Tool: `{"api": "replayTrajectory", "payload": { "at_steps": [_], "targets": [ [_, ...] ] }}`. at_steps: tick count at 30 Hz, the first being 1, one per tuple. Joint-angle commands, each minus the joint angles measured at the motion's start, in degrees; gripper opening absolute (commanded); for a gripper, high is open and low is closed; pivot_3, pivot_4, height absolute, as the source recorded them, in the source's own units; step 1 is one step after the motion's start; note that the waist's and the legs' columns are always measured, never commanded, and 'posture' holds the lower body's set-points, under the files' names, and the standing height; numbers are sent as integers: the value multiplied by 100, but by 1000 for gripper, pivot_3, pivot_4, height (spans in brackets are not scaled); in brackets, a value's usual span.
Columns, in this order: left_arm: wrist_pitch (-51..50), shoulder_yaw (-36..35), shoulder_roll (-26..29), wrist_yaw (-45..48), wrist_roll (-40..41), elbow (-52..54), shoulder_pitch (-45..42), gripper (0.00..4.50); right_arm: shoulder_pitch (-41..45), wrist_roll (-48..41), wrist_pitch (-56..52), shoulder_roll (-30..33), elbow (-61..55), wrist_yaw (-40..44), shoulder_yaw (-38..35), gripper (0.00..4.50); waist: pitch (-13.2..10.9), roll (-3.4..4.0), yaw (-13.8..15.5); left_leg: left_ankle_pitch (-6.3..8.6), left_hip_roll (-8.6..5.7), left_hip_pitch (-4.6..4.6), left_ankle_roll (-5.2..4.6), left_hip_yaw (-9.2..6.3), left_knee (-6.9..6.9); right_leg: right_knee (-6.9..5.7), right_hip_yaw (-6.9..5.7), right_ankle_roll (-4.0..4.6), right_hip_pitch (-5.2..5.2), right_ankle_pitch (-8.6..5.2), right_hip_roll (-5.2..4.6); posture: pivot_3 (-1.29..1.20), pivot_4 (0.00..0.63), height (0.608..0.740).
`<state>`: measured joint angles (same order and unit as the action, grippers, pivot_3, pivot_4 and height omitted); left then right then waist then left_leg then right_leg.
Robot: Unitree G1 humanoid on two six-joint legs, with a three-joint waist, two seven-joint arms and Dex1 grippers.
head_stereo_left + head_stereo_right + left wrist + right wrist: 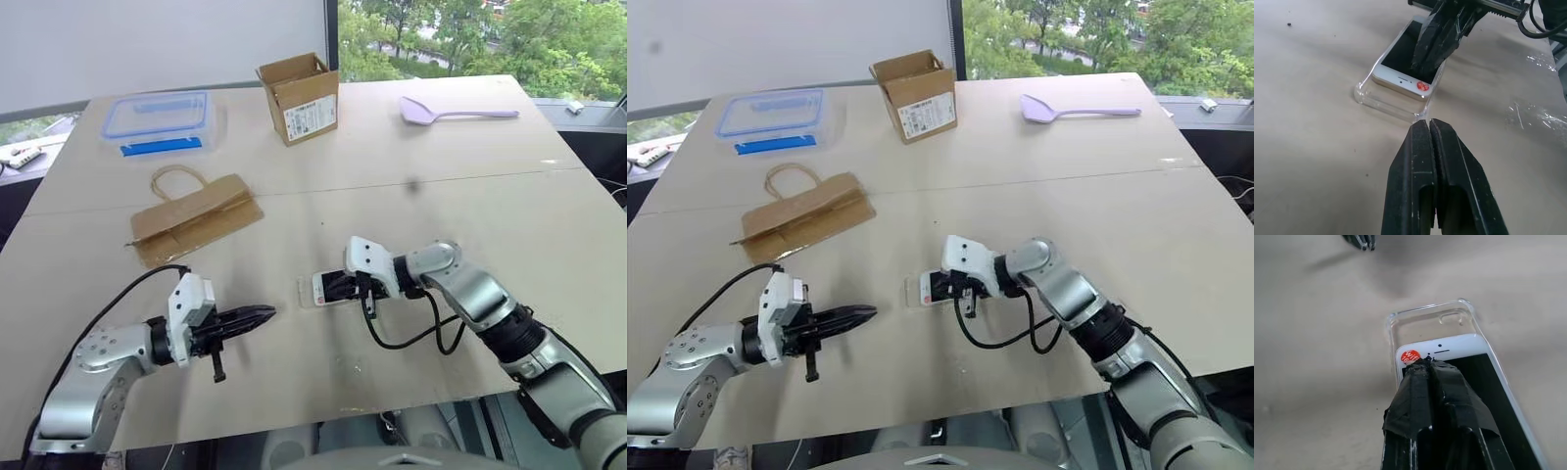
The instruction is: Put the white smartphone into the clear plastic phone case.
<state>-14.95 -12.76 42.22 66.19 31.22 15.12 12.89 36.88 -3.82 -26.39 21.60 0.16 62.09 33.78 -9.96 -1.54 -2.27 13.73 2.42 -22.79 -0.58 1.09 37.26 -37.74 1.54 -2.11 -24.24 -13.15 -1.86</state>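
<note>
The white smartphone (1459, 345) has a black screen and a red sticker by its end. It lies screen up in the clear plastic phone case (1425, 318) at the middle of the table, with its end stopping short of the case's end. The bare end of the case (305, 291) sticks out toward the left. My right gripper (1425, 361) is shut, with its tips resting on the smartphone's screen (323, 287) near the sticker. My left gripper (1428, 122) is shut and holds nothing. It points at the case's corner (1382, 100) from the left, a short gap away.
A clear storage box (157, 119) with a blue-rimmed lid stands at the back left. An open cardboard box (299, 98) and a lilac spoon (456, 114) lie at the back. A flat paper bag (196, 220) lies left of centre. The right arm's black cable (411, 338) loops on the table.
</note>
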Motion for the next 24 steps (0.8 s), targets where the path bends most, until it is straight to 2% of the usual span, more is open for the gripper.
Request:
{"api": "replayTrajectory", "payload": {
  "at_steps": [1,4,8,11,17,21,24],
  "targets": [
    [89,-143,52,-128,-66,174,68,38,-122,551,150,236,453,185,544,0,5,0,2,0,0,4,0,0,0,0,0,0,3,0,-1,0,150,740],
    [79,-91,20,-236,-107,173,41,38,-158,471,248,149,397,38,298,0,22,-11,18,0,0,11,0,-2,0,0,-2,-2,8,-2,-2,0,150,740],
    [-51,27,13,-446,-190,226,-1,38,-320,-284,36,-39,-310,-188,-667,0,23,-13,32,0,1,11,0,-5,5,-2,-3,-2,9,-2,-2,0,150,740],
    [-212,222,-39,-700,-345,161,-211,38,-475,-808,-571,188,-1281,-291,-1370,0,3,2,77,0,-1,-5,0,-5,8,-1,-4,7,5,4,-6,0,150,740],
    [-18,708,-291,-854,-700,-235,-704,38,-1119,-1011,-1494,922,-2491,-845,-2210,0,4,-2,149,0,-5,-11,1,-7,-1,9,-9,8,2,5,-7,0,150,740],
    [115,923,-360,-808,-881,-503,-885,38,-1452,-810,-1680,1321,-2653,-1251,-2329,0,2,-1,137,0,-6,-13,1,-5,0,11,-8,6,1,4,-6,0,150,740],
    [203,1086,-399,-745,-999,-698,-1050,38,-1586,-499,-1543,1559,-2488,-1401,-2040,0,2,-1,132,0,-6,-8,0,0,2,8,-1,-5,1,-3,-4,0,150,740]
  ]
}}
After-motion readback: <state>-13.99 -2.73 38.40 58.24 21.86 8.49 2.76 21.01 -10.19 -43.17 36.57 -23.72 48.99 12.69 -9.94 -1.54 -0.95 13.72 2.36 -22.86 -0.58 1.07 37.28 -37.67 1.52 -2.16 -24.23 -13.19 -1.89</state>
